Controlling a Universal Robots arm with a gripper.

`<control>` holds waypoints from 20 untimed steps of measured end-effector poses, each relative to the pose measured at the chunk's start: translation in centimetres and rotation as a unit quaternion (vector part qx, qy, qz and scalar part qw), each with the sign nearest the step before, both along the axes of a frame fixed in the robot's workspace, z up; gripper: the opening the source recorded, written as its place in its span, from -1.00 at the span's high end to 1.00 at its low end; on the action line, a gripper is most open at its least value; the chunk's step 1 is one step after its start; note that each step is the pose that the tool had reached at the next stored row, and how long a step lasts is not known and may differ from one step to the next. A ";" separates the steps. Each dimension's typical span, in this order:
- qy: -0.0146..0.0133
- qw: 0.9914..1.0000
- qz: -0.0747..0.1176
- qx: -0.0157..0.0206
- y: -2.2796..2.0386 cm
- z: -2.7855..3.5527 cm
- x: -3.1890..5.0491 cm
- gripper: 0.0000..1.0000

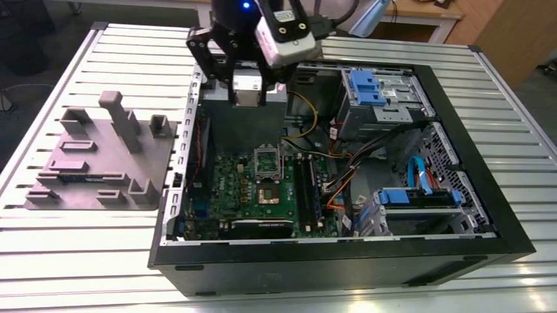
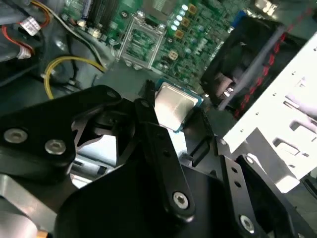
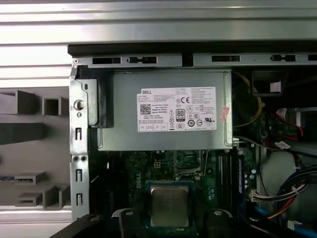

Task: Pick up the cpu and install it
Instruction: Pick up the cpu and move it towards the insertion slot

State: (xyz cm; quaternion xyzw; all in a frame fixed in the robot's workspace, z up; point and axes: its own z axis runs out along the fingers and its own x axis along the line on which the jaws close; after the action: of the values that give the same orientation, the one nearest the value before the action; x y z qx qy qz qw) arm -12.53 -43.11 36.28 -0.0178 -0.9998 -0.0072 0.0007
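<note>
My gripper [image 1: 247, 91] hangs over the far end of the open computer case [image 1: 487, 215], above the power supply. It is shut on the cpu [image 2: 173, 105], a small flat square chip with a silvery top and a thin blue edge. In both wrist views the chip sits between the black fingers [image 2: 148, 130], with the cpu [image 3: 169, 206] held level at the gripper [image 3: 171, 222]. The open socket [image 1: 267, 175] lies lower down on the green motherboard, apart from the chip, and the socket [image 2: 143, 42] is uncovered.
A silver-grey power supply [image 3: 163, 109] with a white label sits right under the gripper. Black memory slots [image 1: 306, 184] and loose cables [image 1: 348, 176] flank the socket. Blue-tabbed drive cages [image 1: 376, 91] stand to the exterior view's right. A grey fixture block [image 1: 96, 163] lies outside the case.
</note>
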 end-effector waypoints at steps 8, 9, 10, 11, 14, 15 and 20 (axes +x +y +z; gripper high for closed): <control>0.000 1.000 0.000 0.000 0.00 -0.16 1.78 0.05; 0.000 1.000 0.000 -0.001 0.00 -0.16 1.79 0.05; 0.000 1.000 0.000 -0.001 0.00 -0.16 1.79 0.05; 0.000 1.000 0.000 -0.001 0.00 -0.16 1.79 0.05; 0.000 1.000 0.000 -0.001 0.00 -0.16 1.79 0.05; 0.000 1.000 0.000 -0.001 0.00 -0.16 1.79 0.05; 0.000 1.000 0.000 -0.004 -0.74 -0.28 1.87 0.05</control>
State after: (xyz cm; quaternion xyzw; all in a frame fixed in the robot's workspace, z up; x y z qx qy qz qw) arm -10.66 -43.84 36.00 -0.0179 -0.9998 -0.0032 0.0005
